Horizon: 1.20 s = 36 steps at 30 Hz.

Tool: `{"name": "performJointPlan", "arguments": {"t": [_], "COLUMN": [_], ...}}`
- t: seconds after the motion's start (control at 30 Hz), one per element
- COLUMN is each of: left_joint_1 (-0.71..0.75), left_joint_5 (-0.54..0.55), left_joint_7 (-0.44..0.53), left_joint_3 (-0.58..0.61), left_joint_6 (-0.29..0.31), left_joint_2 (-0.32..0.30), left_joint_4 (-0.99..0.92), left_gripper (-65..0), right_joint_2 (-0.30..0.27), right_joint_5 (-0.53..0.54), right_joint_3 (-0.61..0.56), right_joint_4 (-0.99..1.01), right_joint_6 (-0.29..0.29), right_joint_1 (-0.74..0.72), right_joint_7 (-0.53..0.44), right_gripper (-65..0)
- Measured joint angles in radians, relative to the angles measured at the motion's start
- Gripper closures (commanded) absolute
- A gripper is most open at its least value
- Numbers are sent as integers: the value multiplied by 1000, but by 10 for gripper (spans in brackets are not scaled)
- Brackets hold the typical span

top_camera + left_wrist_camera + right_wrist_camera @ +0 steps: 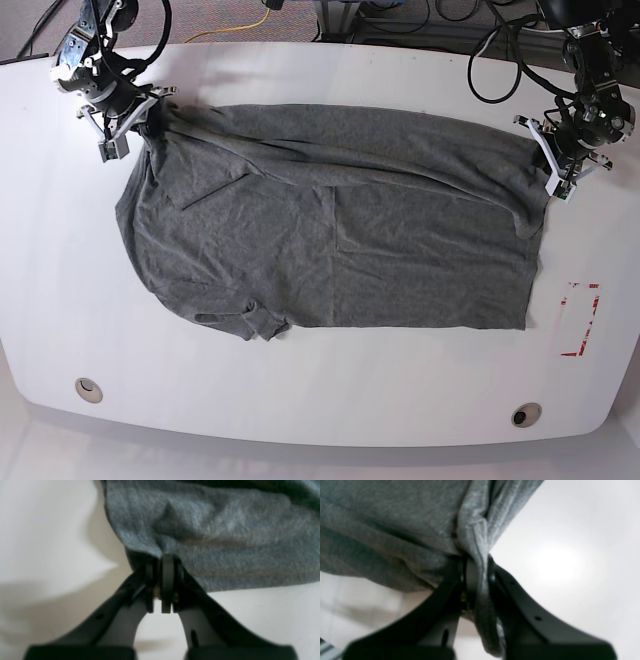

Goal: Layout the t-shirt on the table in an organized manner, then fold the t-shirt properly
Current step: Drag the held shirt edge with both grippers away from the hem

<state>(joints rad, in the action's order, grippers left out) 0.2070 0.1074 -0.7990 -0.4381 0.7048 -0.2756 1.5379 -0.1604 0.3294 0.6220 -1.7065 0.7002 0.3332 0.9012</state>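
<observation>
The left gripper [163, 590] is pinched tight on the t-shirt [330, 230]. The right gripper [476, 585] is pinched tight on it too. Both arms reach down at the far corners.

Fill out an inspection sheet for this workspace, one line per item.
Surface: white table, glossy, two round cable holes, red tape rectangle at one end.
Job's things: grey t-shirt spread out, wrinkled, not folded.
Clutter: nothing seen.
Grippers: left tool shut on the t-shirt's edge; right tool shut on a bunched corner.
Cables: black and yellow cables beyond the far edge.
Surroundings: floor past the table, little visible.
</observation>
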Motion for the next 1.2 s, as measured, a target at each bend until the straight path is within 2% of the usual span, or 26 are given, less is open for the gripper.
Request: {"name": "performJointPlan", "arguments": {"t": [0.17, 0.53, 0.67, 1.03, 1.1, 1.2], "left_joint_1": [50, 227, 273, 292, 292, 292], "left_joint_5": [-24, -43, -42, -31, -32, -32], "left_joint_7": [1, -55, -83, -132, -132, -138], "left_joint_3": [4, 5, 7, 7, 7, 7], "left_joint_6": [-8, -8, -3, -3, -3, -3], "left_joint_2": [2, 18, 22, 23, 23, 23], "left_joint_4": [54, 222, 265, 285, 285, 286], "left_gripper": [0, 0, 0, 0, -15, -104], "right_joint_2": [-40, -73, -101, -102, -100, -100], "right_joint_5": [14, 15, 17, 18, 18, 18], "right_joint_3": [0, 69, 73, 77, 77, 77], "right_joint_4": [-2, -16, -29, -35, -35, -35], "right_joint_6": [0, 7, 8, 7, 7, 7], "right_joint_1": [35, 116, 153, 166, 166, 166], "right_joint_7": [-1, 0, 0, 0, 0, 0], "right_gripper": [-13, -13, -13, -17, -21, -33]}}
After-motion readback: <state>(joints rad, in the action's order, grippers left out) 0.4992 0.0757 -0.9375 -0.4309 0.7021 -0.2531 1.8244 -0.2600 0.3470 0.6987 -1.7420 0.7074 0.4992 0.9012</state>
